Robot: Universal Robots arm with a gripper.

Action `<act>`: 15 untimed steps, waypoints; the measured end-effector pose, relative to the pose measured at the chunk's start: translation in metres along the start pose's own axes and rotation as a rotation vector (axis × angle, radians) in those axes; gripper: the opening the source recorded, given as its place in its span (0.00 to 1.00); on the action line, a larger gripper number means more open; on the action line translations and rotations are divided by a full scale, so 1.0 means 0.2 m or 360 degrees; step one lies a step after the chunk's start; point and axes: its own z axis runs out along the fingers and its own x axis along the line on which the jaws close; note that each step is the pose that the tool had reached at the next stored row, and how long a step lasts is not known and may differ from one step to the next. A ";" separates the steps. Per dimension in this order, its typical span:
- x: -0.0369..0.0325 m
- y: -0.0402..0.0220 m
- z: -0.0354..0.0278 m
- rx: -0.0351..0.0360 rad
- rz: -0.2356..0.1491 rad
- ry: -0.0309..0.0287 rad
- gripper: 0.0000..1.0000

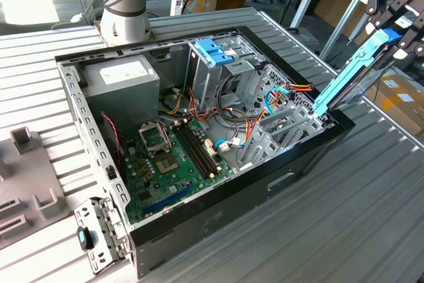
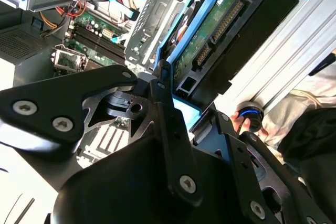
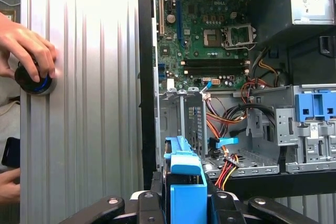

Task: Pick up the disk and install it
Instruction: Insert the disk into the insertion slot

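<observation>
While the open computer case (image 1: 291, 178) lies on the slatted table (image 1: 371, 230), the disk (image 1: 346, 79) hangs tilted at the exterior view's right, its lower end near the case wall. My fingers (image 2: 167, 109) are clamped across its blue rails (image 3: 184, 169). I judge it stiff, dense and shock-sensitive. The rails are the safe hold, not the bare circuit board (image 2: 210, 35).
</observation>
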 end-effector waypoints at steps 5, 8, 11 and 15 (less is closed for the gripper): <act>0.000 0.005 0.001 0.0000 0.0000 0.00001 0.37; 0.000 0.008 0.002 0.0000 0.0000 -0.00001 0.37; 0.000 0.011 0.003 0.0000 0.0000 0.00000 0.37; 0.001 0.015 0.004 0.0000 0.0000 0.00000 0.37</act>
